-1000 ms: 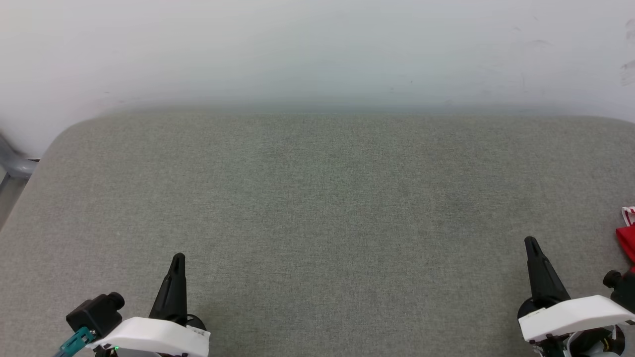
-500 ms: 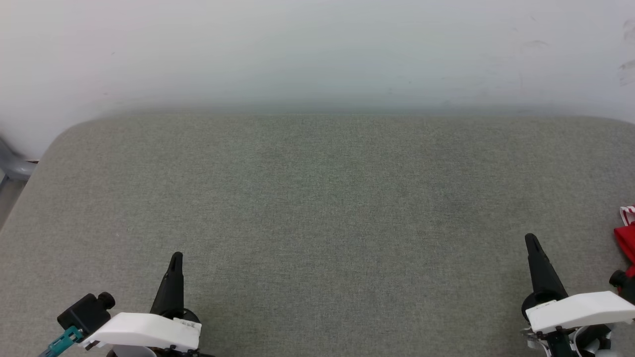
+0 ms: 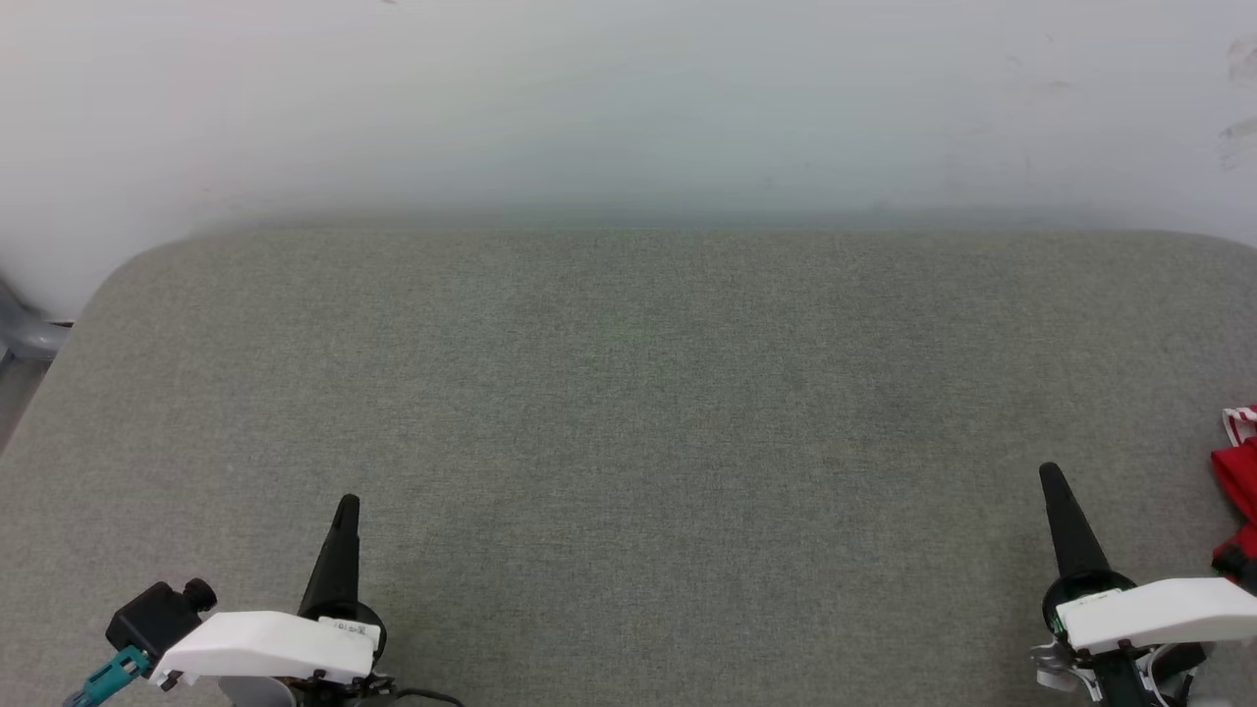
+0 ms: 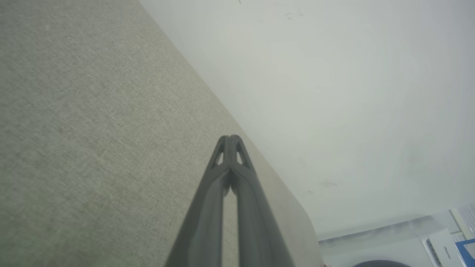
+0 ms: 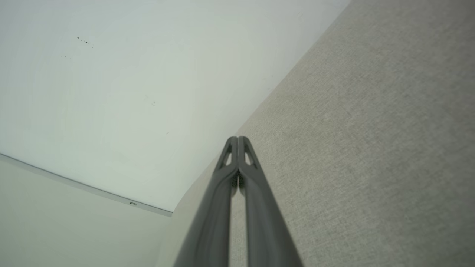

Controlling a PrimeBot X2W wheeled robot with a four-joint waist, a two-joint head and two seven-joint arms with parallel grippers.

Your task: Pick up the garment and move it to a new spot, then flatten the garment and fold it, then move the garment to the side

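A small part of the red garment (image 3: 1239, 486), with a bit of red-white striped trim, lies at the right edge of the head view; the rest of it is cut off by the frame. My right gripper (image 3: 1051, 476) stands shut just left of it, apart from the cloth, holding nothing. At the lower left my left gripper (image 3: 347, 505) is also shut and empty. Both wrist views show the fingertips pressed together: left gripper (image 4: 230, 138), right gripper (image 5: 237, 138), each above bare grey fabric.
A wide grey fabric-covered surface (image 3: 628, 393) spreads before me, with rounded far corners. A pale wall (image 3: 628, 98) rises right behind its far edge. A grey object (image 3: 25, 329) sits past the left corner. A white appliance (image 4: 408, 241) stands beyond the surface.
Both grippers have turned somewhat, staying nearly in place. The picture has shifted a little. The garment lies where it was.
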